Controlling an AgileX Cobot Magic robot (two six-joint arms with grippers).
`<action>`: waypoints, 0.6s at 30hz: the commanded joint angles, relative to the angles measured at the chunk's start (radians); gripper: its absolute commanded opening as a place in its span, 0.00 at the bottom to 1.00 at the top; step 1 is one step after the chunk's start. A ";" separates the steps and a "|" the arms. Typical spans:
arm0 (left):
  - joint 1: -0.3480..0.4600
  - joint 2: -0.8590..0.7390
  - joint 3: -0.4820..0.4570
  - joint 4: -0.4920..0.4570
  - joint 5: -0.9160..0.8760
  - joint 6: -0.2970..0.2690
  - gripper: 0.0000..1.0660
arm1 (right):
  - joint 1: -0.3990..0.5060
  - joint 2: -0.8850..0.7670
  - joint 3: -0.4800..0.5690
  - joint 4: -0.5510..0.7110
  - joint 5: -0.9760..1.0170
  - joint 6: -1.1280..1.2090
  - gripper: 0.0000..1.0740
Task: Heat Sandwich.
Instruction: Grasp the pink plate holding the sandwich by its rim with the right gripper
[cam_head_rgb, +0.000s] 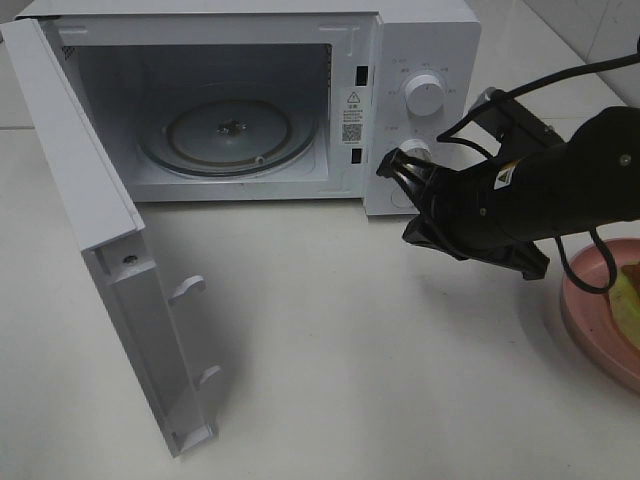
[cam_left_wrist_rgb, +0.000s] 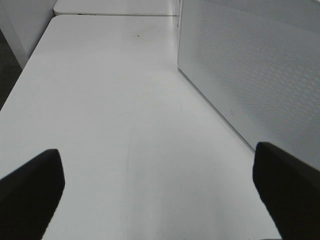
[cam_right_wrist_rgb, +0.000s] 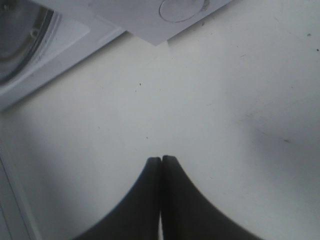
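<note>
- Pink plate (cam_head_rgb: 590, 325) at the right holds the sandwich (cam_head_rgb: 628, 295); the microwave (cam_head_rgb: 430, 40) stands open.
- My right fingers (cam_right_wrist_rgb: 150, 200) are clenched on nothing, my left fingers (cam_left_wrist_rgb: 30, 190) released.
- I'd spread the right pair before reaching, gripping gently.

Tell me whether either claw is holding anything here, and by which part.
Nothing is held. The right claw is shut on nothing, and the left claw is open and empty. The sandwich lies on the plate, untouched.
</note>
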 joint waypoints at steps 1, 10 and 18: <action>-0.002 -0.026 0.003 -0.010 -0.005 0.000 0.91 | -0.002 -0.033 0.002 -0.013 0.084 -0.208 0.03; -0.002 -0.026 0.003 -0.010 -0.005 0.000 0.91 | -0.031 -0.095 0.002 -0.007 0.297 -0.588 0.06; -0.002 -0.026 0.003 -0.010 -0.005 0.000 0.91 | -0.114 -0.116 -0.049 -0.113 0.513 -0.587 0.15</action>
